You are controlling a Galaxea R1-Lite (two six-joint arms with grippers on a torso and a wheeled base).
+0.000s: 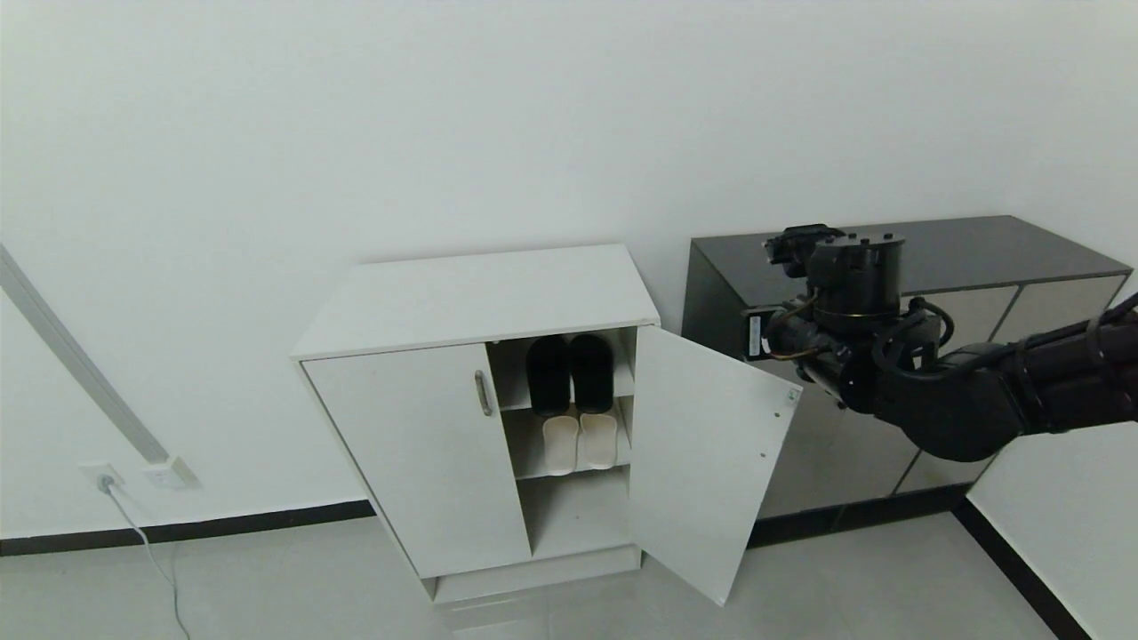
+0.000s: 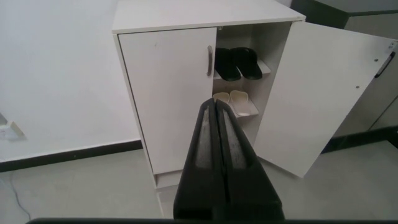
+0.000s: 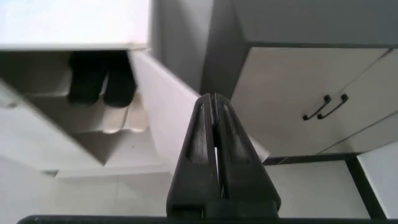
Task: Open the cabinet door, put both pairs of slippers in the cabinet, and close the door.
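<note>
Door (image 1: 702, 462) hangs wide open at the right of the cabinet (image 1: 471, 298), with the black slippers (image 1: 571, 373) on the top shelf and the white slippers (image 1: 580, 442) on the shelf below, so both pairs are home. The right claw (image 3: 214, 99) is pinched closed and empty, near the door's free edge. The left claw (image 2: 214, 102), also closed on nothing, faces the cabinet front. The panel looks light, stiff and free-swinging, so a flat push on its outer face near the free edge should do.

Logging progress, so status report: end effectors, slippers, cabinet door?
Left end effector, right end effector shut, empty. Black slippers, white slippers inside cabinet. Door open, swing path looks free.
</note>
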